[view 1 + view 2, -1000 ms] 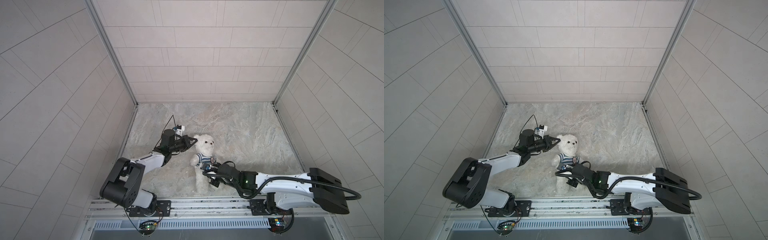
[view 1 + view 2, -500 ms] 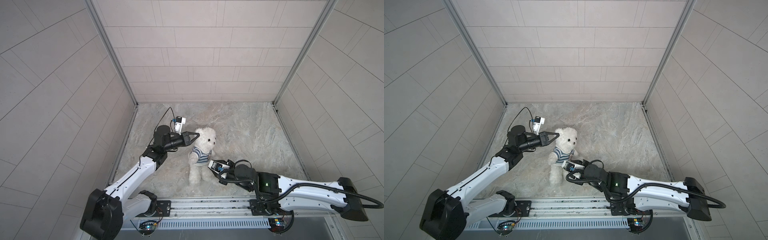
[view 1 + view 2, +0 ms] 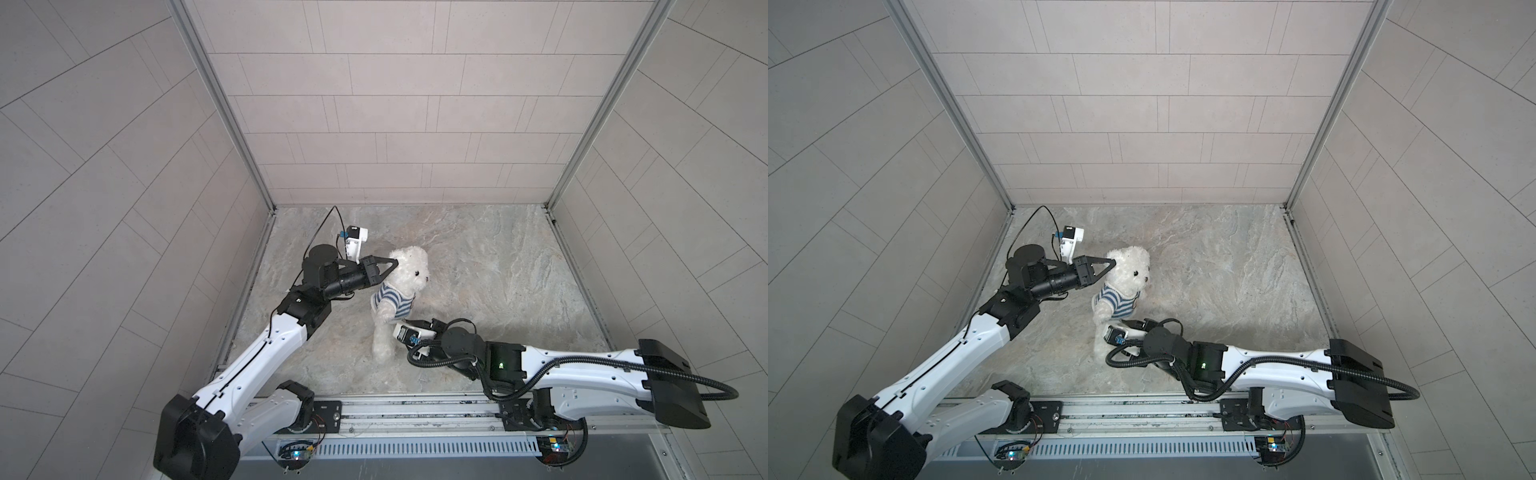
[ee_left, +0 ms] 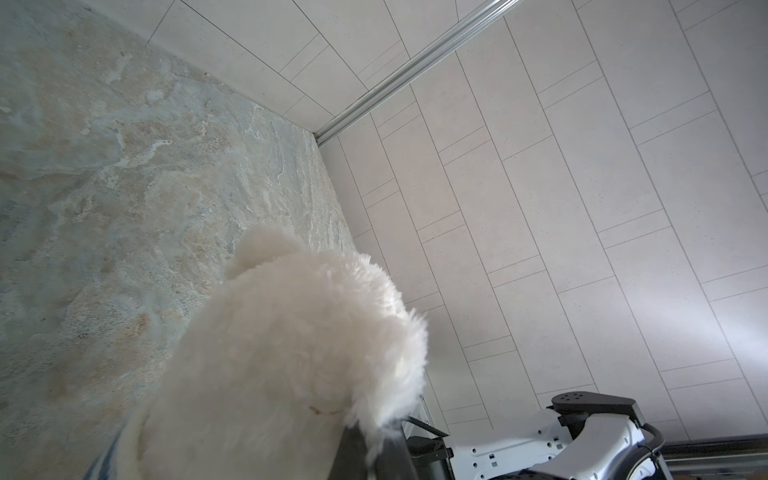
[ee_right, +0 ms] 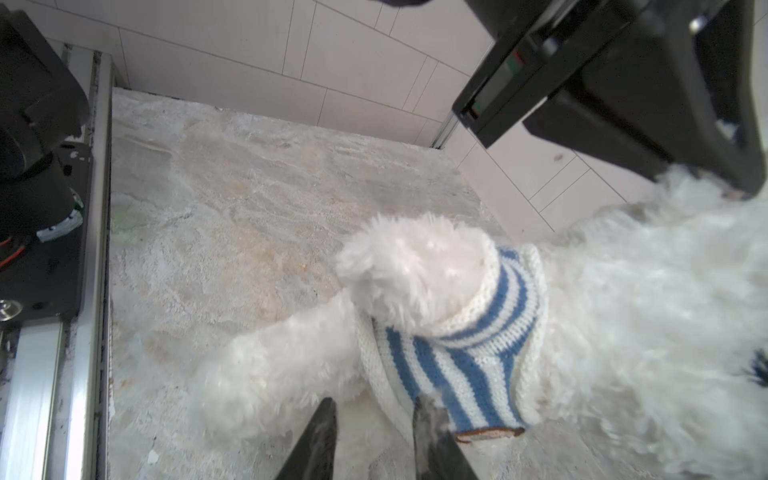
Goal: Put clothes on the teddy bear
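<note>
Wearing a striped shirt [image 3: 392, 296], teddy bear [image 3: 415, 272] stands pinched by left gripper [image 3: 395, 262]

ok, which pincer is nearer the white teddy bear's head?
Left. The left pincer is shut on the fluffy white teddy bear's head; the right pincer is lower down, by the hem of its blue-and-white striped knitted shirt.

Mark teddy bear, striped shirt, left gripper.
teddy bear [image 3: 409, 261]: in a top view, on its head.
striped shirt [image 5: 457, 357]: right wrist view, on the blue-and-white knit over the body.
left gripper [image 3: 395, 262]: in a top view, at the closed fingertips against the bear's head.
</note>
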Available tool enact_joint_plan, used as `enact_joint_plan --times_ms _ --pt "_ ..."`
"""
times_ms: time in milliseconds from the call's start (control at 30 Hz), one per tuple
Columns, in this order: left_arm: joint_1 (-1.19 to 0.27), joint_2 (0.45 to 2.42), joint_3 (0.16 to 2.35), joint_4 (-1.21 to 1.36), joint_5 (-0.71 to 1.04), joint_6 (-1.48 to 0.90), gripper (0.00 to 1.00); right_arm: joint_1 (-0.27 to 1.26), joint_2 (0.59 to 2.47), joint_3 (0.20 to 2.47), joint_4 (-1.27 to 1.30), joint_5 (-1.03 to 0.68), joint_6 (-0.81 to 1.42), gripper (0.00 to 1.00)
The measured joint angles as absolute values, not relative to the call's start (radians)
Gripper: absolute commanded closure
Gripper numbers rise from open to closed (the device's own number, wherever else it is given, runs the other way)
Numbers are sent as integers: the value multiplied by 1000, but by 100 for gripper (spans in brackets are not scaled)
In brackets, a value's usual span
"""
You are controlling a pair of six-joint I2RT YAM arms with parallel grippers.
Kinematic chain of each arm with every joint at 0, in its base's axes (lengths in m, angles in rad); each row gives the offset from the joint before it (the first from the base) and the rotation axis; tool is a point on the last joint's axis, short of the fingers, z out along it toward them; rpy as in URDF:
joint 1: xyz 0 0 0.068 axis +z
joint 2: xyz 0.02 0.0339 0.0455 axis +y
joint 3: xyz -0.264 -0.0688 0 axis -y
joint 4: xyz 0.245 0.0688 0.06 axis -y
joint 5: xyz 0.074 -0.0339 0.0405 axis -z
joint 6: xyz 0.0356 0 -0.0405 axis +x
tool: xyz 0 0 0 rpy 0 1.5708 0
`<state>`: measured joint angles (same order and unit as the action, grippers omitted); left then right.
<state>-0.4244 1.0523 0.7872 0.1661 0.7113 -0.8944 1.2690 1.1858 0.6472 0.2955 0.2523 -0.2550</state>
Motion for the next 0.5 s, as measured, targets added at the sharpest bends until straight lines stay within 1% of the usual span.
enact_joint_plan --times_ms 300,500 --pt "-435 1046 812 185 691 -970 100 1269 1235 656 379 281 -286 69" --pt "-435 1036 815 216 691 -1024 100 1269 1215 584 464 313 -293 70"
